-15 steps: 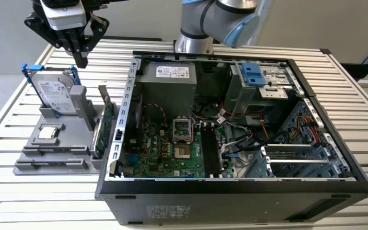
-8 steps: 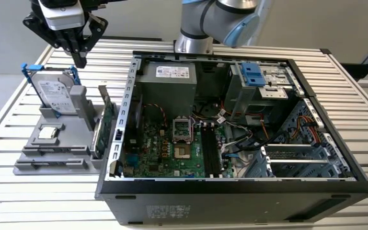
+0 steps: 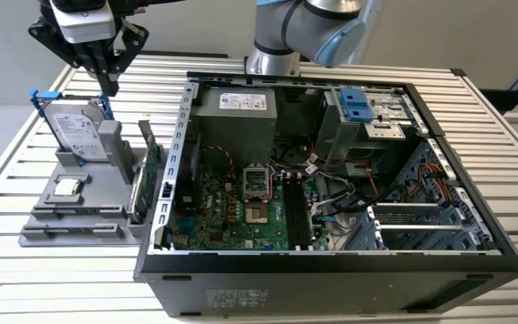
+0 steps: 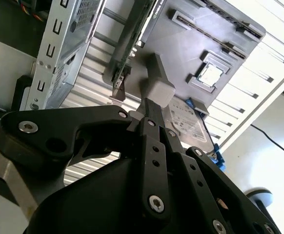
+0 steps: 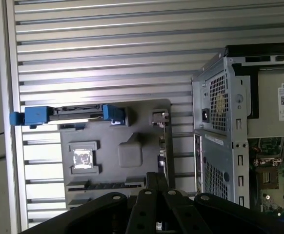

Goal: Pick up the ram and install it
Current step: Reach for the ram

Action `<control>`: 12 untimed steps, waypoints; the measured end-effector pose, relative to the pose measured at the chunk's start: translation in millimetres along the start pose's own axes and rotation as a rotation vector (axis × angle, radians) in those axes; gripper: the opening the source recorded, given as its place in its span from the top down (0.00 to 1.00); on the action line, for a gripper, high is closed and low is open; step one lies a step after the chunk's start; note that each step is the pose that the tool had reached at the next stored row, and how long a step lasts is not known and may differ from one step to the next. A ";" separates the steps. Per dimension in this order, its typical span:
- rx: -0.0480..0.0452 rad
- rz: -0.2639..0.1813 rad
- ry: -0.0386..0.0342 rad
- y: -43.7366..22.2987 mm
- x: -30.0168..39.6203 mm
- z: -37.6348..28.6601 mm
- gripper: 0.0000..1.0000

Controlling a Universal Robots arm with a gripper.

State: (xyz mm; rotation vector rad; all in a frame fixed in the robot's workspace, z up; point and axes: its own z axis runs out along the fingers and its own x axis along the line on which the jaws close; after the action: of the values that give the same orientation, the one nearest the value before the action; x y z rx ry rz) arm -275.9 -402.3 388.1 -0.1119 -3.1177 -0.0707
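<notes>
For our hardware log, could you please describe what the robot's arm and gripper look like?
The arm is built from round silver-grey segments with a light blue joint cap. The gripper has a pale grey body and black linkage fingers, which are studded with round screws and taper to narrow tips.

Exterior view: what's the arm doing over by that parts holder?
The arm's gripper hovers above the grey parts holder, close to the hard drive in its blue bracket, on the exterior view's left of the open PC case. Its jaws are shut with nothing between them, so the ram is not yet picked up. The memory slots on the motherboard look empty.
</notes>
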 end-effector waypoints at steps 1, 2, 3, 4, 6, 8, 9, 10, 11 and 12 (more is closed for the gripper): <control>0.0000 0.000 0.0001 0.0 0.2 0.0 1.00; 0.0000 0.000 0.0001 -0.1 0.6 0.0 1.00; 0.0001 0.000 0.0002 -0.1 0.8 0.0 1.00; 0.0002 0.000 0.0018 -0.3 1.5 0.0 1.00; 0.0003 0.000 0.0043 -0.5 1.9 0.3 1.00; 0.0003 0.000 0.0046 -0.5 2.3 0.4 1.00; 0.0003 0.000 0.0048 -0.5 2.4 0.3 1.00; 0.0004 0.000 0.0052 -0.5 2.5 0.3 1.00; 0.0005 0.000 0.0055 -0.5 2.6 0.3 1.00; 0.0004 0.000 0.0056 -0.5 2.8 0.4 1.00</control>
State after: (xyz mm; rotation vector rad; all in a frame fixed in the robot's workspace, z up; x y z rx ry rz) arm -278.7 -402.7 387.8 -0.1119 -3.1121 -0.0702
